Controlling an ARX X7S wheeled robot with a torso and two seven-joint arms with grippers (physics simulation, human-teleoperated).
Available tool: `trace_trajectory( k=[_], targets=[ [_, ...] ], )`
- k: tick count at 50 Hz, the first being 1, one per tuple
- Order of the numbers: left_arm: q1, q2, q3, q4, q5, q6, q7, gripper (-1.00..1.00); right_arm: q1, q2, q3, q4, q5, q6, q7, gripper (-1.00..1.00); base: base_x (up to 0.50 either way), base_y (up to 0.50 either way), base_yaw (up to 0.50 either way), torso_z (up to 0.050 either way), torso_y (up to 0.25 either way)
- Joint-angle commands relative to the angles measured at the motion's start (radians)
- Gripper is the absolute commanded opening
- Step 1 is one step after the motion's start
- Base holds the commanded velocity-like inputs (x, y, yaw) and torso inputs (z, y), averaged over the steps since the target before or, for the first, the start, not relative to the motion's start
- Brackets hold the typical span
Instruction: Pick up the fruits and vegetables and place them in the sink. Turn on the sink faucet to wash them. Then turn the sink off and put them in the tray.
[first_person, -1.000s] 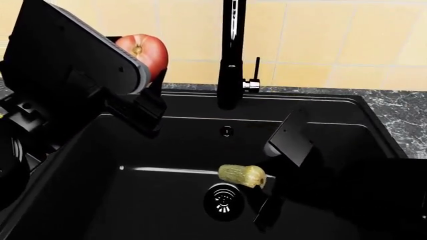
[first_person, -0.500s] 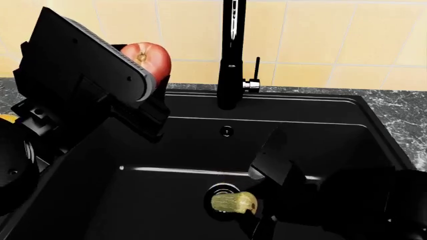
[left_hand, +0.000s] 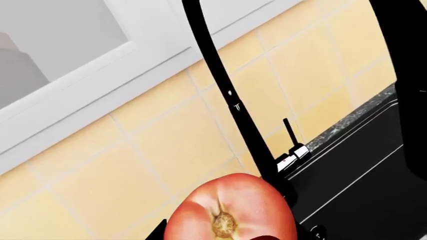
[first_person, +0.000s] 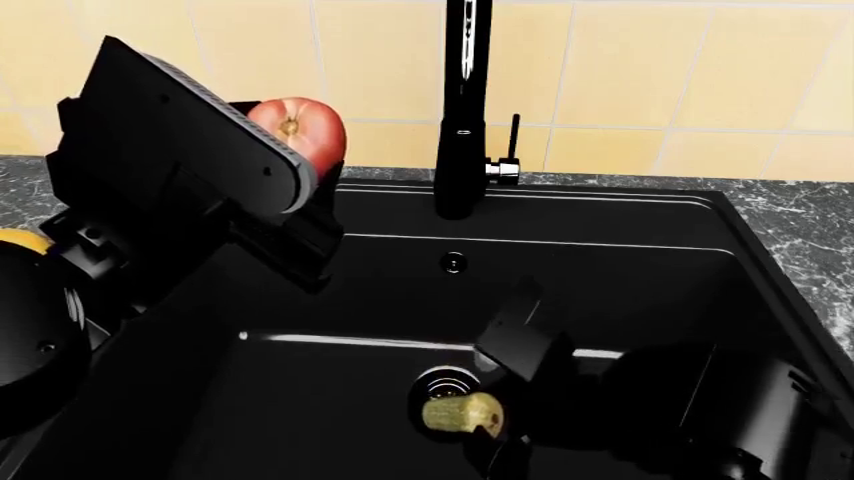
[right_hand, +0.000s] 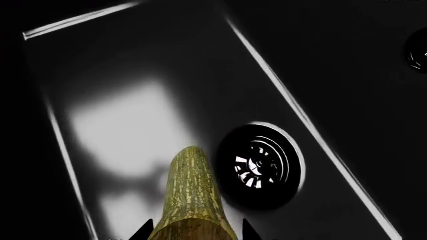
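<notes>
The red tomato is held up over the back left corner of the black sink, with my left gripper shut on it. In the left wrist view the tomato fills the space at my left gripper, stem scar facing the camera. My right gripper is low inside the basin, shut on the pale striped squash, right beside the round drain. The right wrist view has the squash sticking out from my right gripper beside the drain. The tray is out of view.
The tall black faucet stands at the sink's back rim, its thin lever upright on its right side. A small overflow hole marks the back wall. Dark stone counter surrounds the basin. A yellow object's edge peeks out at far left.
My right gripper has gone down and toward me with the squash, from mid-basin to beside the drain. My left arm with the tomato has drifted slightly right and lower.
</notes>
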Motion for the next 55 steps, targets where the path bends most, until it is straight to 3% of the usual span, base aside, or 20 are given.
trace_trajectory(
  k=[1,13,14,29,36,55],
  targets=[
    [0.009,-0.001,0.004,-0.003,0.013,0.013,0.001,-1.00,0.021,-0.029,-0.045,0.046,-0.065,-0.022,-0.023,-1.00,0.00,0.00,0.00,0.000,0.000],
    [0.011,-0.004,0.009,-0.005,0.023,0.018,0.008,-1.00,0.021,-0.041,-0.070,0.084,-0.104,-0.048,-0.024,-1.00,0.00,0.00,0.00,0.000,0.002],
    [0.010,-0.004,0.009,-0.005,0.022,0.018,0.008,-1.00,0.022,-0.041,-0.072,0.085,-0.106,-0.051,-0.025,1.00,0.00,0.00,0.00,0.000,0.000],
    [0.010,-0.015,0.021,0.005,0.026,0.012,0.015,-1.00,0.030,-0.029,-0.074,0.056,-0.097,-0.045,-0.025,1.00,0.00,0.00,0.00,0.001,0.000],
    [0.020,-0.028,0.067,0.015,0.089,-0.004,0.072,-1.00,0.043,0.022,-0.015,-0.023,-0.036,0.004,0.014,1.00,0.00,0.00,0.00,0.000,0.000],
    [-0.022,-0.019,0.311,0.039,0.385,0.016,0.424,-1.00,-0.017,0.248,0.269,-0.247,0.220,0.002,0.151,1.00,0.00,0.00,0.00,0.000,0.001]
  ],
)
